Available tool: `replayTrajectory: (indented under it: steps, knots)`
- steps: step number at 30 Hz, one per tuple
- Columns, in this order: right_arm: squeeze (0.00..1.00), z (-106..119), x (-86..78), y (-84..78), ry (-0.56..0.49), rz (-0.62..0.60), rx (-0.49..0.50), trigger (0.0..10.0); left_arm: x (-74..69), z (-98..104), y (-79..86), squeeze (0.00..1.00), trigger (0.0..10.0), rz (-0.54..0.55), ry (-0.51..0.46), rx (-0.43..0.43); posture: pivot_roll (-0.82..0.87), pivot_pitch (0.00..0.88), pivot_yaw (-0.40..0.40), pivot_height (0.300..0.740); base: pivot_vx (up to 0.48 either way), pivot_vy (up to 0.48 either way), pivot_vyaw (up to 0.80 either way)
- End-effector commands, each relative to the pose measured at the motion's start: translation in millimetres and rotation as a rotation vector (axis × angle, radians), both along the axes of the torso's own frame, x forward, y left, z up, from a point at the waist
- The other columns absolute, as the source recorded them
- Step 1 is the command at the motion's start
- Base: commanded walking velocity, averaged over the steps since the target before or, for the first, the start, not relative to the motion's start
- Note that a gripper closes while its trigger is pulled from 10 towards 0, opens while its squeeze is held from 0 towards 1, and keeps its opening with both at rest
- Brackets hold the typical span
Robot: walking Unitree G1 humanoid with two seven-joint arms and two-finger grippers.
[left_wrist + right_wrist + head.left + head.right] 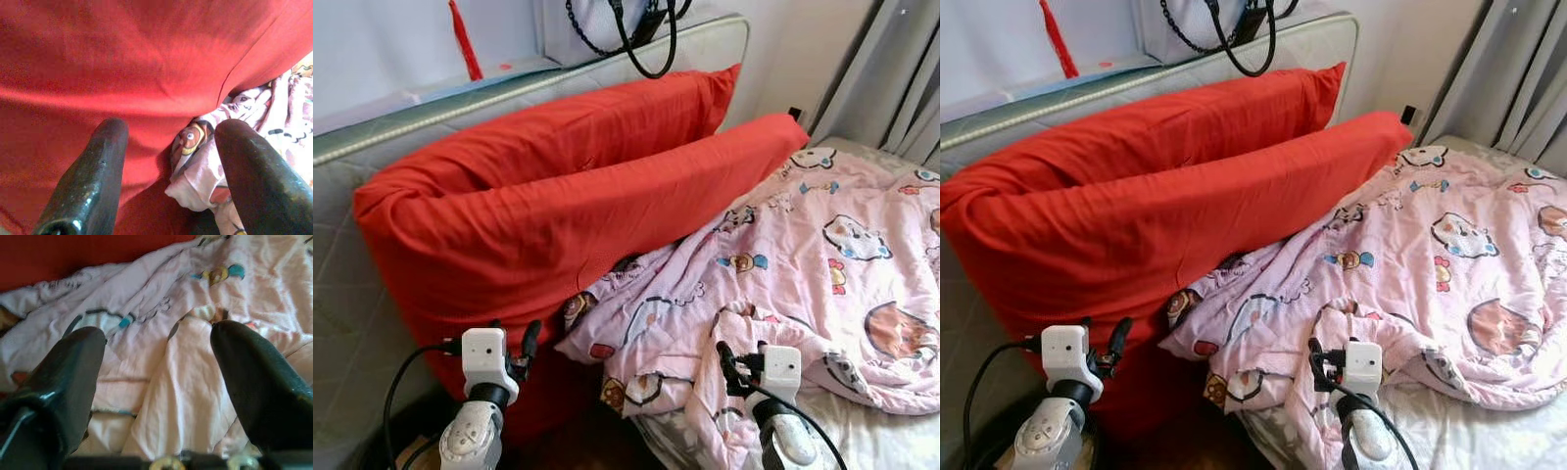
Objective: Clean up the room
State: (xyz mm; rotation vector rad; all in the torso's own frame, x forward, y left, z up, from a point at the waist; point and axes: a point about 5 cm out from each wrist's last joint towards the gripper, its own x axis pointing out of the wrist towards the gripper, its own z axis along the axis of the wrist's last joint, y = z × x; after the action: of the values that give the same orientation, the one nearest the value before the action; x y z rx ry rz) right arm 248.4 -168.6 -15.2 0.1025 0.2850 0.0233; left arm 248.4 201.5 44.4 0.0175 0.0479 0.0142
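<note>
two grippers: both low in front of you, each with its fingers spread and nothing between them.
left gripper [168,171]: hangs at the lower face of the folded red pad [538,186], just beside the quilt corner; close it here and you may pinch red cover and quilt together.
right gripper [156,382]: hovers over a ridge of the pink cartoon quilt [803,255], not yet touching as far as you can tell.
quilt: crumpled across the mattress [891,436], its left side resting against the red pad.
risk: pull the quilt and you may topple the leaning pad.
black strap [651,39]: hangs above the headboard [372,132], well apart.
</note>
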Motion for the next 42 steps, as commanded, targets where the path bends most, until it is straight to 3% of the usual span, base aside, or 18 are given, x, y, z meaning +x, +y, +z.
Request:
replayTrajectory:
  steps: [1, 17, 29, 35, 42]
  knots:
    - [0.00, -2.3, 0.3, -1.6, 0.026, 0.000, -0.011, 10.0, 0.1, 0.4, -1.0, 0.00, 10.0, -0.003, 0.006, 0.001, 0.14, 0.074, -0.046, 0.665, 0.000, 0.000, 0.00]
    - [0.00, 0.4, 2.3, 0.8, 0.003, 0.008, -0.004, 10.0, 0.0, -1.0, -3.4, 0.00, 10.0, -0.011, 0.016, -0.004, 0.14, 0.074, -0.049, 0.651, 0.000, 0.000, 0.00]
    - [0.00, -6.2, -1.8, -0.4, 0.055, 0.008, -0.018, 10.0, 0.6, -3.5, -6.3, 0.00, 10.0, -0.025, 0.029, -0.008, 0.14, 0.073, -0.050, 0.651, 0.000, 0.000, 0.00]
    - [0.00, -6.2, -2.1, 2.2, 0.047, 0.023, -0.005, 10.0, 0.8, -4.7, -6.2, 0.00, 10.0, -0.026, 0.033, -0.009, 0.14, 0.073, -0.049, 0.609, 0.000, 0.000, 0.00]
    - [0.00, -6.8, -2.1, 1.8, 0.051, 0.014, -0.002, 10.0, 0.5, -6.7, -6.1, 0.00, 10.0, -0.031, 0.043, -0.010, 0.14, 0.076, -0.047, 0.609, 0.000, 0.000, 0.00]
